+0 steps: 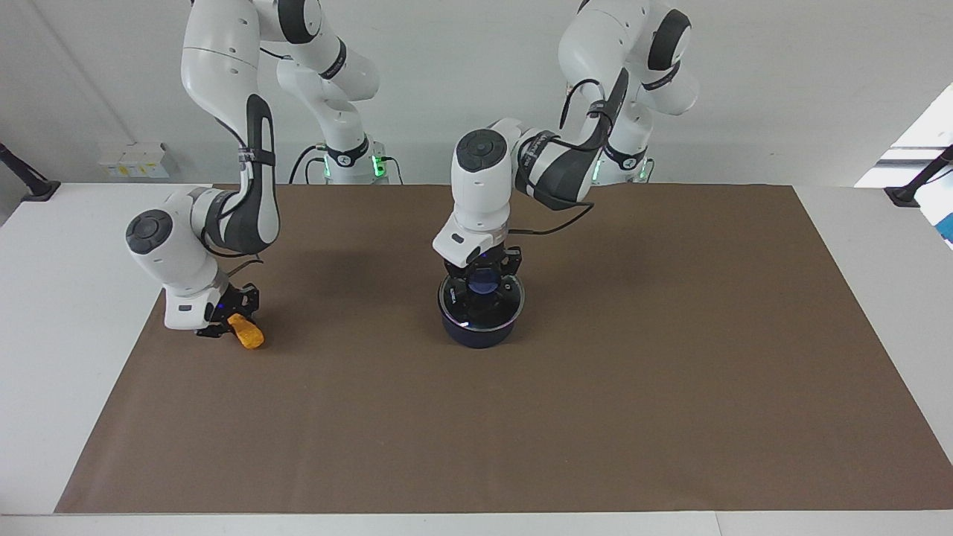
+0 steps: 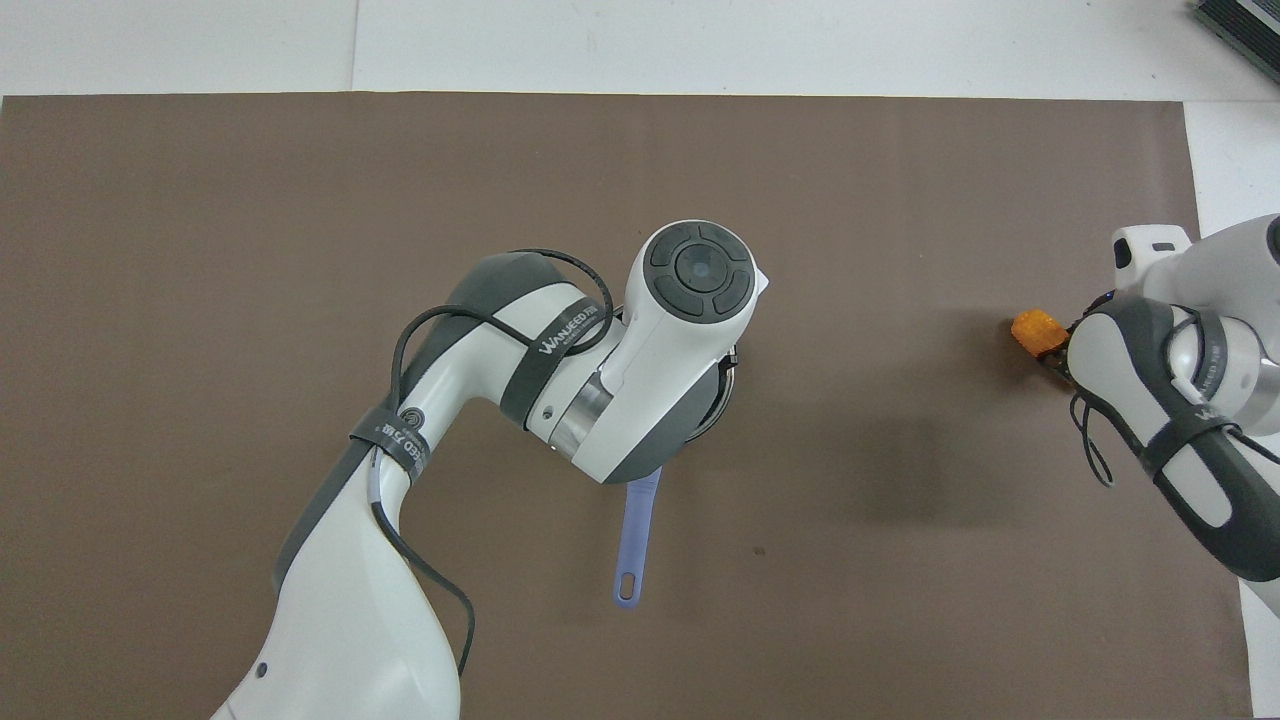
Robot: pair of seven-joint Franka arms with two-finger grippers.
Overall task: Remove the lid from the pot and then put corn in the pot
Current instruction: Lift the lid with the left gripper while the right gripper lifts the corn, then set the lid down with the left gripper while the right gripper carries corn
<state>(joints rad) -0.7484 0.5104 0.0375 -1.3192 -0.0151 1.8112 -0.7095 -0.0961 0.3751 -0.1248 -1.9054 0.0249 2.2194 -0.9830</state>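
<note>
The dark blue pot (image 1: 480,333) stands mid-mat with the glass lid (image 1: 515,300) on it. In the overhead view only the pot's long blue handle (image 2: 637,540) shows, pointing toward the robots; the left arm hides the rest. My left gripper (image 1: 484,277) is down on the lid, shut on the blue knob (image 1: 484,283). The orange corn (image 1: 246,331) is at the right arm's end of the mat and also shows in the overhead view (image 2: 1036,330). My right gripper (image 1: 227,318) is shut on its upper end and holds it tilted, low at the mat.
A brown mat (image 1: 595,417) covers most of the white table. The corn and the right gripper are close to the mat's edge at the right arm's end. Black clamp arms (image 1: 912,186) stand at the table's corners nearest the robots.
</note>
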